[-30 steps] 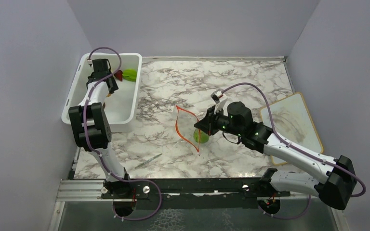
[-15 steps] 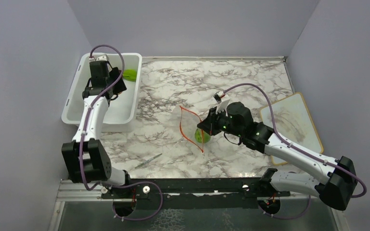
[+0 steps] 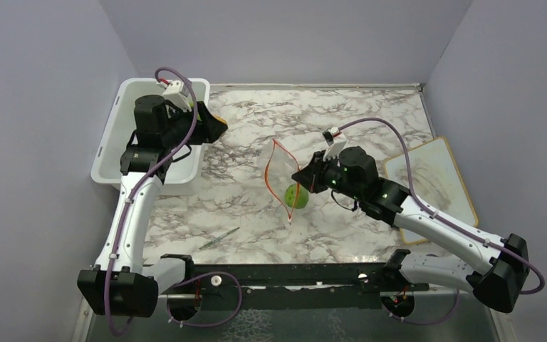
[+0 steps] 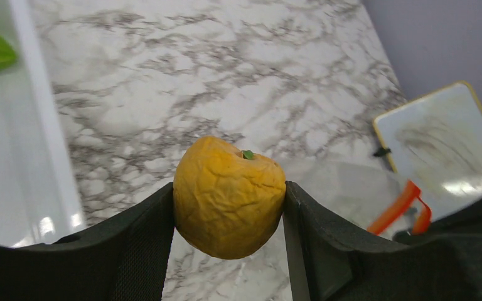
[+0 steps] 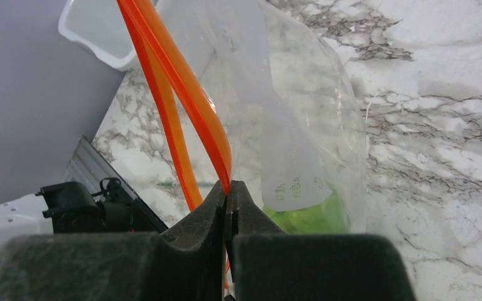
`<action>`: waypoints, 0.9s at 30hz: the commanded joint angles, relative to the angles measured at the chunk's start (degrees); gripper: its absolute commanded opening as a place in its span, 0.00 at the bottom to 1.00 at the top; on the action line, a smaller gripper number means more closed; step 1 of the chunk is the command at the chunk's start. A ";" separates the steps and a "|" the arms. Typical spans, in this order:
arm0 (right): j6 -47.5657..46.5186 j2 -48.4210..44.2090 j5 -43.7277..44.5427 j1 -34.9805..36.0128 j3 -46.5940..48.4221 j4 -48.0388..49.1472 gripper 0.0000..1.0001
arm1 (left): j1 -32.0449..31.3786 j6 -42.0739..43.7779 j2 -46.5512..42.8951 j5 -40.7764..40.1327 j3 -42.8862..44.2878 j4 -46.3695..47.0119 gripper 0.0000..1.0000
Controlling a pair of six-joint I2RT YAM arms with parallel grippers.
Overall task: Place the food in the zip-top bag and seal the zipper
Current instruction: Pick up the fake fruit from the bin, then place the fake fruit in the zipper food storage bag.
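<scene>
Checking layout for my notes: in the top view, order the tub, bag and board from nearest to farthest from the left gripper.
1. Tub: just left of the left gripper, which holds an orange fruit.
2. Bag: centre, pinched by the right gripper.
3. Board: far right side.

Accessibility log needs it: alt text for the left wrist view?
Left gripper clamps a wrinkled orange-yellow toy fruit between its fingers, marble table beyond. White tub wall at left; the bag's orange-red zipper and a framed board at right.
</scene>
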 commanded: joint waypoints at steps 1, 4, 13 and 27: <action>0.96 -2.59 5.72 0.20 2.49 -0.55 0.01 | -4.56 -3.21 -2.97 16.36 -3.02 3.20 0.41; 1.47 -2.33 6.08 0.19 3.37 -0.64 0.01 | -6.49 -4.80 -4.80 19.58 -5.27 5.42 0.41; 4.76 -0.10 4.65 0.20 4.42 0.76 0.01 | -11.50 -11.52 -7.02 25.66 -12.29 13.96 0.41; 8.48 2.96 1.89 0.20 4.08 5.34 0.01 | -17.61 -17.43 -8.31 26.87 -14.97 21.16 0.42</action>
